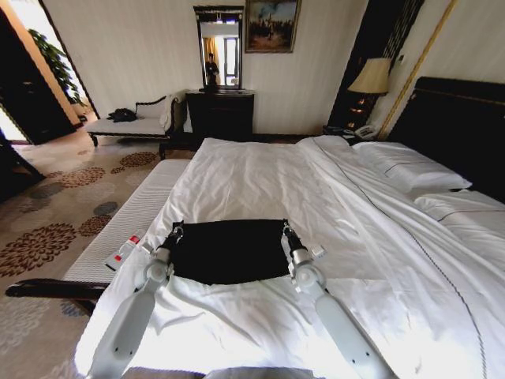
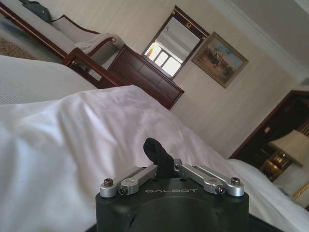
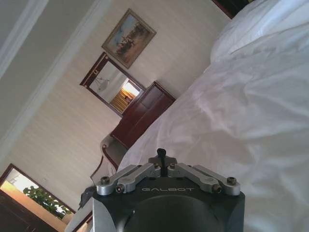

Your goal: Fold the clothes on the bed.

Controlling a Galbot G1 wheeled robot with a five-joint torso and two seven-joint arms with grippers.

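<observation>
T-shirt (image 1: 229,251): matt black cloth | bed (image 1: 355,237): smooth white cloth | headboard (image 1: 461,118): dark wood

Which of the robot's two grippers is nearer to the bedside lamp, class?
Right. The right gripper grips the black T-shirt at its lamp-side corner; the left gripper grips the opposite corner, farther from the lamp standing beyond the bed.

A hotel-style bedroom — a wide bed (image 1: 260,181) with white sheets and pillows (image 1: 410,170) against a dark headboard (image 1: 461,118). A lamp (image 1: 371,76), mirrored dresser (image 1: 220,114), framed painting (image 1: 271,25) and patterned carpet (image 1: 55,213) complete it.
</observation>
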